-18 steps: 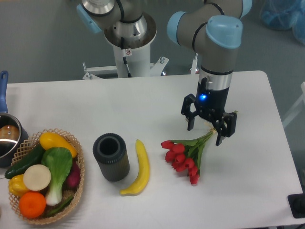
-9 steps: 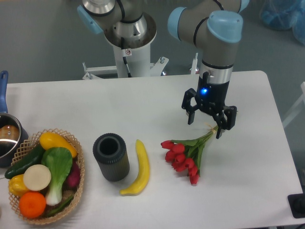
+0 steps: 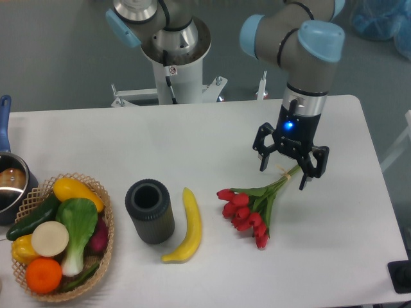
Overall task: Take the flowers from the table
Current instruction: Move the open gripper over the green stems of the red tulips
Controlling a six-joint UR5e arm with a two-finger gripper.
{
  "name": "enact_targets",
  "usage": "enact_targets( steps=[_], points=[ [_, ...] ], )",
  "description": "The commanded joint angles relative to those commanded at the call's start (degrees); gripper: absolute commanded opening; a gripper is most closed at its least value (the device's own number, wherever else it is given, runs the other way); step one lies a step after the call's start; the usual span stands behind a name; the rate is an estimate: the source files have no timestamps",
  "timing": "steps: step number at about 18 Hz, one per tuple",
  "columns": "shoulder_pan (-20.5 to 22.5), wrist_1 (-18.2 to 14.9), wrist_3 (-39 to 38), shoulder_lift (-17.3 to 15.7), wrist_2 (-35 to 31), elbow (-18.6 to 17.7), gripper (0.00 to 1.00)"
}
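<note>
While the fingers (image 3: 282,173) hang spread apart, the flowers (image 3: 252,206) lie below — stem ends between them.

Non-task items: yellow banana (image 3: 185,226) lying near the front edge, mid-surface. Dark grey cylinder (image 3: 149,210) with an open top just left of it, not touching. Wicker basket (image 3: 108,226) near the front-left corner, holding assorted produce: cucumber, orange, bok choy, yellow pieces. Pot (image 3: 9,186) with blue handle at the left edge, partly cropped
</note>
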State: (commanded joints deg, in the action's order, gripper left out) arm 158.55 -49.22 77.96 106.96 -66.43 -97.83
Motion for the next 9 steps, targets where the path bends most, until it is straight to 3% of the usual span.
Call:
enact_targets(
  steps=[2,9],
  points=[
    [0.0,-0.1,0.0,1.8,-4.3,1.0,1.0],
    [0.3,-1.7,2.4,4.0,-6.9,1.7,1.0]
  ],
)
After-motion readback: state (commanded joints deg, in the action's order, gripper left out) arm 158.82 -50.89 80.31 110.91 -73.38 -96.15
